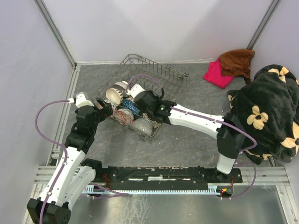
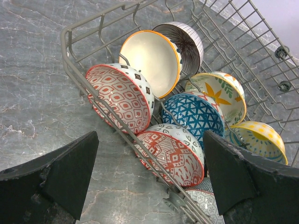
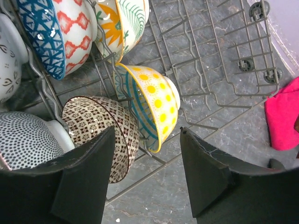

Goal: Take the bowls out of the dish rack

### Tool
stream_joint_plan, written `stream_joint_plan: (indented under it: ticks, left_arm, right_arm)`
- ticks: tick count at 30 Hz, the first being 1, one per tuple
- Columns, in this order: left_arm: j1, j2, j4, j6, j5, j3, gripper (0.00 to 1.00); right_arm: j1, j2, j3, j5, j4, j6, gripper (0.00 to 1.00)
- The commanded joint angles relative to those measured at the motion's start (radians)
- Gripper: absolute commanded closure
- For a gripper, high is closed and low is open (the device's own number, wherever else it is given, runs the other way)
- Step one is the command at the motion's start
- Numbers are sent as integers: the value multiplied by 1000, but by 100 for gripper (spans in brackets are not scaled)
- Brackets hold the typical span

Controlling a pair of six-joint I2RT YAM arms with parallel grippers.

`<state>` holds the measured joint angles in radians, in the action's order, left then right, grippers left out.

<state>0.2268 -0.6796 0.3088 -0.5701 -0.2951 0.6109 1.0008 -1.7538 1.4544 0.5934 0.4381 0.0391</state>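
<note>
Where the two arms reach forward from the near edge of the grey marbled table (image 1: 140, 151), both meet at the near end of the dish rack (image 1: 154, 70), which stands at the middle of the table with its long side running away to the far right. On the left, the left claw (image 2: 150, 134) hangs wide open just outside the rack's near-left rim and has hold of nothing; a red-patterned bowl (image 2: 119, 95) and a second red one (image 2: 173, 156) lean on edge against the wires right in front of it. Behind these sit a blue triangle-patterned bowl (image 2: 194, 114), a cream bowl with an orange rim (image 2: 149, 63), a dark-striped bowl (image 2: 187, 42) and a yellow-flowered bowl (image 2: 219, 91). From the right, the right claw (image 3: 147, 129) is above the rack with its fingers parted, still short of a yellow sun-dotted bowl (image 3: 154, 105), not closed on it; a brown checked bowl (image 3: 100, 121) stands just beside that one, partly behind one finger. All the bowls crowd the rack's near end. At the far right of the table lie a pink cloth (image 1: 217, 74), a brown cloth (image 1: 238, 60) and a black flowered blanket (image 1: 268, 107).
</note>
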Motion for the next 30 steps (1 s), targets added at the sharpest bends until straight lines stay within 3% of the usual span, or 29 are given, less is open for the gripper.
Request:
stream_joint_plan:
  ticks: [1,30]
  left_arm:
    - [3,10,0,-10,9,23,1]
    - [3,-6,-11,-1,-17,12,1]
  right_arm:
    - [14,-49,67,135,19,64,36]
    - [4,-190,59,280,-81,169,57]
